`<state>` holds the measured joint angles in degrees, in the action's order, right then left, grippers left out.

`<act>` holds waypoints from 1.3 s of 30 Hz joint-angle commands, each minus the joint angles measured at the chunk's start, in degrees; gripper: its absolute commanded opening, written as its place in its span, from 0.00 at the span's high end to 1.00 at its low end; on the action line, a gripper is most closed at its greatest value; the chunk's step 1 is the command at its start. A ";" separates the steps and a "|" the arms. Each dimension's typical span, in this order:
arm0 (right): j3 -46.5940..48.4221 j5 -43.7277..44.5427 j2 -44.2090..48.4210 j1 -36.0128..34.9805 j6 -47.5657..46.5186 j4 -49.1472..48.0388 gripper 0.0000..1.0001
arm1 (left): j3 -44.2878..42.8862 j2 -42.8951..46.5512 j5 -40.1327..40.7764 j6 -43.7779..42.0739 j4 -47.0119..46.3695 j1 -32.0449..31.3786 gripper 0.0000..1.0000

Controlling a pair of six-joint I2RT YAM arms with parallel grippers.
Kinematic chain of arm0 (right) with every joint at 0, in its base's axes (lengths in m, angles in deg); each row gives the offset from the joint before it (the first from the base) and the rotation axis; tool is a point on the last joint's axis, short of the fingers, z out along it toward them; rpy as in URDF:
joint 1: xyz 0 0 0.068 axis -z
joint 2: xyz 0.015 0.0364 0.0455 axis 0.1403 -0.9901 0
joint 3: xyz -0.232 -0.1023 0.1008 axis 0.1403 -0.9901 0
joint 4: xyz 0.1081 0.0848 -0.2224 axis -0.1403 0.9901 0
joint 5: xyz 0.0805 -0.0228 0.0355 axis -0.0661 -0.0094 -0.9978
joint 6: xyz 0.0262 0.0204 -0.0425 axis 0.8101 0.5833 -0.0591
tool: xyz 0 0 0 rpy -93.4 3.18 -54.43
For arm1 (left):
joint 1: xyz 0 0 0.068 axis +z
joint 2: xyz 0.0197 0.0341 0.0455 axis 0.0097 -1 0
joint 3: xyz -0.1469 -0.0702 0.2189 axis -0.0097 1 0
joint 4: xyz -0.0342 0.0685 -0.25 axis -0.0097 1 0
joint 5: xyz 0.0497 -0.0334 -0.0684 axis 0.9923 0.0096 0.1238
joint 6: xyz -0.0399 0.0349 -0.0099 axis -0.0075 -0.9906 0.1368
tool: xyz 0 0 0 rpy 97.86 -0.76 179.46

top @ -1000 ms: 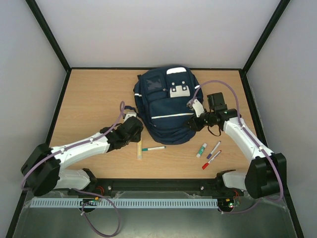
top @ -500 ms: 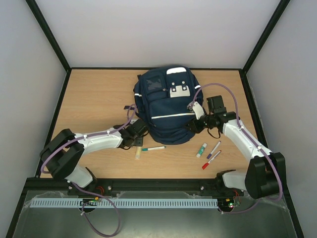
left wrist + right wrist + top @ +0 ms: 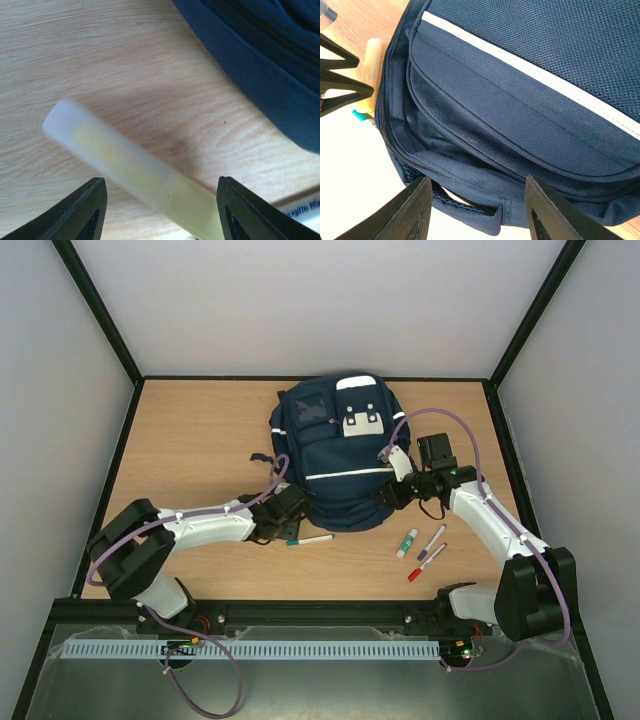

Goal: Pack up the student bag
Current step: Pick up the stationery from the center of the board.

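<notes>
Lying flat toward the far middle of the light wooden bench, the large navy blue fabric backpack with thin white stripes and a grey-white front patch has its bottom edge turned to the arms.

The left arm reaches low across the bench to the bag's near-left corner, where the left pincer sits just beside the fabric. In its wrist view the left pincer stands wide, its two black fingers straddling a pale yellow translucent stick. The stick lies slanted on the wood, with a gap on either side. The backpack's dark edge crosses the upper right corner of that view.

The right pincer is at the bag's near-right corner. From its wrist, the right pincer has its fingers set apart with the bag's lower fabric edge filling the space between them. Whether they pinch that fabric I cannot tell. A front pocket gapes a little along its zip, below a white stripe.

A white marker with a green cap lies just near of the bag. To the right of it, a short green-and-white tube, a purple marker and a red marker lie close together, apart from the bag.
</notes>
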<state>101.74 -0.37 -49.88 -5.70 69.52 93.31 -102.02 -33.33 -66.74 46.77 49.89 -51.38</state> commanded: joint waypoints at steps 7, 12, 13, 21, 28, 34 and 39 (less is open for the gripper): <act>-0.70 -0.95 0.33 -0.29 -1.06 1.28 0.48 | 1.24 6.20 -3.28 -5.58 5.79 4.98 0.33; -0.81 -1.03 0.00 -0.27 -1.36 1.50 0.48 | 3.89 8.44 -10.24 -1.44 0.88 6.26 0.32; -0.74 -1.02 -0.17 -0.26 -1.40 1.53 0.48 | 3.84 8.35 -10.92 -0.72 0.02 6.24 0.32; -0.76 -1.14 -0.03 -0.30 -1.66 1.99 0.48 | -0.34 3.30 -7.64 5.04 1.44 6.27 0.31; -0.83 -1.25 -0.27 -0.26 -1.93 2.17 0.48 | -2.07 -2.46 -8.63 7.67 3.05 5.92 0.40; -0.71 -1.74 -0.08 -0.25 -2.16 2.46 0.48 | -1.61 -2.76 -5.34 7.40 4.99 6.12 0.43; -0.77 -2.22 0.41 -0.27 -2.37 2.47 0.48 | -0.48 -1.95 -4.70 5.82 6.24 7.16 0.48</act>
<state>101.72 -0.74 -49.90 -5.70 68.08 93.77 -103.50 -36.02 -73.02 53.24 53.04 -45.02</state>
